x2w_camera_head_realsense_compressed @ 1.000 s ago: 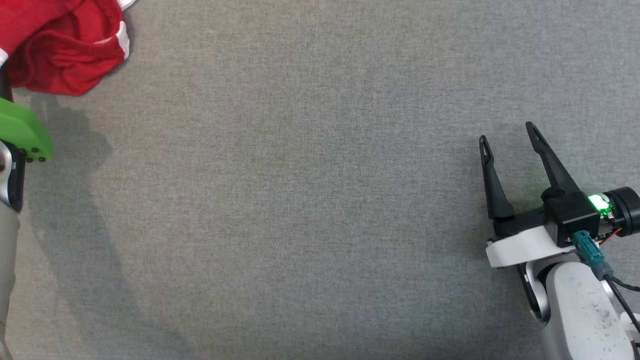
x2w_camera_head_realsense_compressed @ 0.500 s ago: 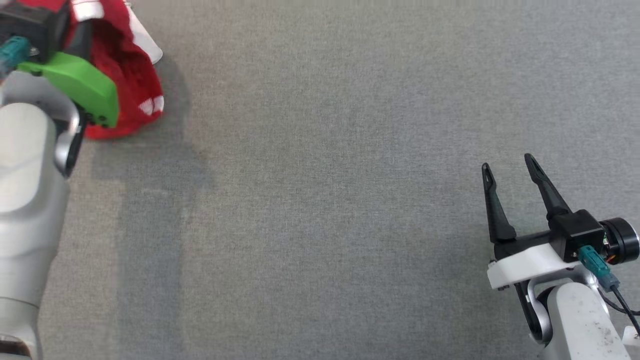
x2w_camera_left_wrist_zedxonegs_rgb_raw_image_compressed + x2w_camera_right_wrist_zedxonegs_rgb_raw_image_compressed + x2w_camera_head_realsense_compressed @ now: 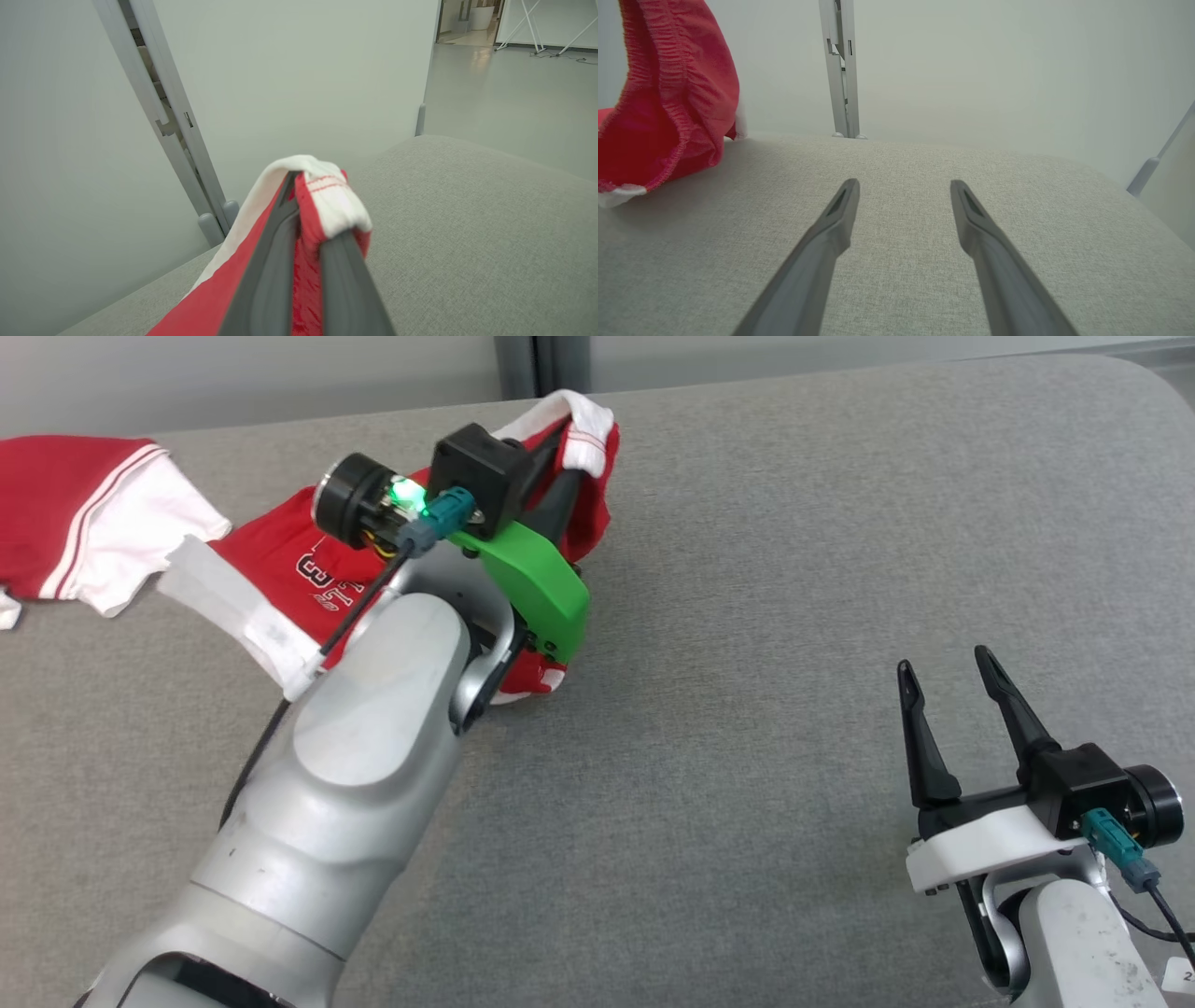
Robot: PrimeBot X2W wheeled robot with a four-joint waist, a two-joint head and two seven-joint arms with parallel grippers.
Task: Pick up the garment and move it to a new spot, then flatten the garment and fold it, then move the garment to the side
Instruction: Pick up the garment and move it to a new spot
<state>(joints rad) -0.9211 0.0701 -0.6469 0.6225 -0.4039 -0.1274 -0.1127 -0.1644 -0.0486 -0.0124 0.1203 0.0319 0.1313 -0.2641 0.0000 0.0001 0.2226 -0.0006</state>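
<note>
**Head view.** Left pincer (image 3: pixel 565 457): clamped on the white-banded hem of the garment (image 3: pixel 280 560); the red cloth trails back from the tips under the wrist and away to that pincer's left, its far end lying on the table (image 3: pixel 747 616). Right pincer (image 3: pixel 943 661): jaws wide, nothing in them, well apart from the cloth. Step judged: carrying to a new spot; the lift should be high enough for the trailing end to clear the table before it travels sideways. The bare grey stretch between the two pincers is the fair landing ground; the table's far edge runs just beyond the left tips, so travel is best made toward the robot.

**Left wrist view.** Left pincer (image 3: pixel 310 205): fingers together, red cloth between them, white hem folded over the tips; the bite seems shallow, though the fold hides it. Wall (image 3: pixel 303 70) close ahead; little room forward.

**Right wrist view.** Right pincer (image 3: pixel 905 183): spread, empty, low over bare table; garment hangs up to its left; post (image 3: pixel 840 70) stands beyond the far edge; room ample ahead and to the right.
</note>
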